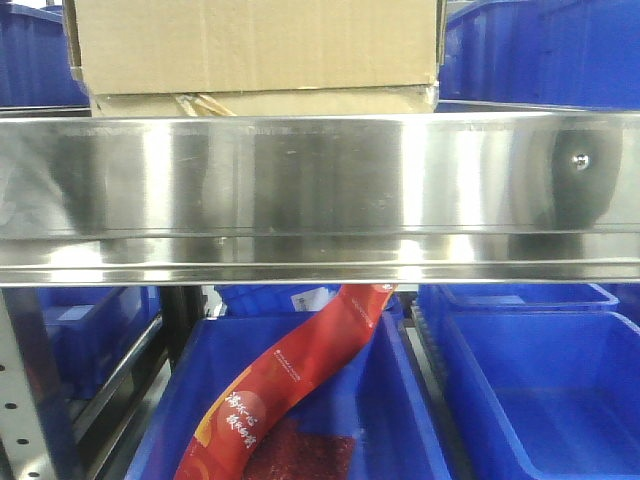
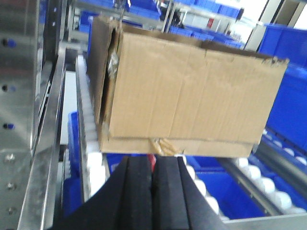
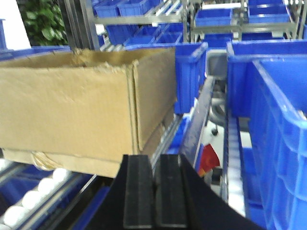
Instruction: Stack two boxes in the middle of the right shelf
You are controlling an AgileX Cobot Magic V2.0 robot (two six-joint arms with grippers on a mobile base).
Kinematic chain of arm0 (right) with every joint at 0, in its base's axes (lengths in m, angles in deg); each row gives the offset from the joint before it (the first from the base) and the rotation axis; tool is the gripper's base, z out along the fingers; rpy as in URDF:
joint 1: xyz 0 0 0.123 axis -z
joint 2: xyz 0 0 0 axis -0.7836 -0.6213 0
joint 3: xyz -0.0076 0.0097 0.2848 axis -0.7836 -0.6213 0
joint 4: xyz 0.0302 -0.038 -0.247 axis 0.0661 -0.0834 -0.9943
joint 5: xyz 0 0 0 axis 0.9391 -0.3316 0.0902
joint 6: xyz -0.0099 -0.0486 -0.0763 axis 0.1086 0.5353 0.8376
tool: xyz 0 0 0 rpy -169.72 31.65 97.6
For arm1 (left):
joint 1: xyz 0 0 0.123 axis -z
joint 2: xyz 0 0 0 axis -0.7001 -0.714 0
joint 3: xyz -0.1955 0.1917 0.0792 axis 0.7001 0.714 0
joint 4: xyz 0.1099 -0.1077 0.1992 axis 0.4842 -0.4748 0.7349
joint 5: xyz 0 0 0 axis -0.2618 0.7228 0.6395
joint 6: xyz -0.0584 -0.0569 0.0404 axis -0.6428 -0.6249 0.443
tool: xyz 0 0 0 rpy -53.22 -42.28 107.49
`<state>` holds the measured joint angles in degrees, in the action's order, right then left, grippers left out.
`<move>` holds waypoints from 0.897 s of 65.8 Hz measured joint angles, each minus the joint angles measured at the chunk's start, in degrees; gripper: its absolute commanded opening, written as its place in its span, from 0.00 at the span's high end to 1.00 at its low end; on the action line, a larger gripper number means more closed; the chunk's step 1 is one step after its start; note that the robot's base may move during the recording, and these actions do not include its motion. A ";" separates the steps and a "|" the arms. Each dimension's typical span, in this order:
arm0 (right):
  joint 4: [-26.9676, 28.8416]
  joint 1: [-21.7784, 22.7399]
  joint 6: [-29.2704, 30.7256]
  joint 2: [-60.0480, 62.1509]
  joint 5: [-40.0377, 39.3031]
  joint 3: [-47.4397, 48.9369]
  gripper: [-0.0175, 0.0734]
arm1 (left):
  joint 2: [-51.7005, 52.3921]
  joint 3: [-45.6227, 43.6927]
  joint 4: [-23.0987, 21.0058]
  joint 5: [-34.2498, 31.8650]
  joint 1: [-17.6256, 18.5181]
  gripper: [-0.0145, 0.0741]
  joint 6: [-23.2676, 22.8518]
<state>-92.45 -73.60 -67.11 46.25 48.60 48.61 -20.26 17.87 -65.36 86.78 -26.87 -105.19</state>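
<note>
The two boxes sit stacked on the right shelf middle (image 1: 320, 180), a steel board with a mirror-like front lip. The tall brown box (image 1: 260, 45) rests on the flatter box (image 1: 300, 101), which has yellowish tape. In the left wrist view the tall box (image 2: 192, 91) lies on the flatter box (image 2: 192, 146) over white rollers. My left gripper (image 2: 153, 165) is shut and empty, just in front of and below them. The right wrist view shows the tall box (image 3: 72, 110) and the flatter box (image 3: 62, 162) to the left of my shut, empty right gripper (image 3: 154, 163).
Blue plastic bins (image 1: 540, 390) stand under the shelf, one holding a red packet (image 1: 290, 380). More blue bins (image 3: 273, 110) crowd the right side beside the boxes. A perforated grey upright (image 2: 19, 96) stands at the left. White rollers (image 2: 91, 120) line the shelf.
</note>
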 measured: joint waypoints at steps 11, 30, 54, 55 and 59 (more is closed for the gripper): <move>0.00 0.00 0.00 0.13 -3.16 0.00 0.99 | 0.00 0.00 0.00 -0.57 0.00 0.96 0.00; 2.84 0.00 6.23 4.62 -8.99 -3.99 0.99 | 0.00 0.00 0.00 -0.70 0.00 0.96 0.00; 24.76 13.58 33.39 19.76 -10.15 -21.81 0.99 | 0.00 0.00 0.04 -0.97 0.00 0.96 0.00; 25.37 14.33 34.11 20.40 -10.35 -22.55 0.99 | 0.00 0.00 0.04 -0.97 0.00 0.96 0.00; 26.97 17.48 35.43 23.25 -11.42 -25.90 0.99 | 0.00 0.00 0.04 -0.97 0.00 0.96 0.00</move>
<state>-65.48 -56.12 -31.68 69.50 37.18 22.71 -20.26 17.87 -65.32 85.81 -26.87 -105.19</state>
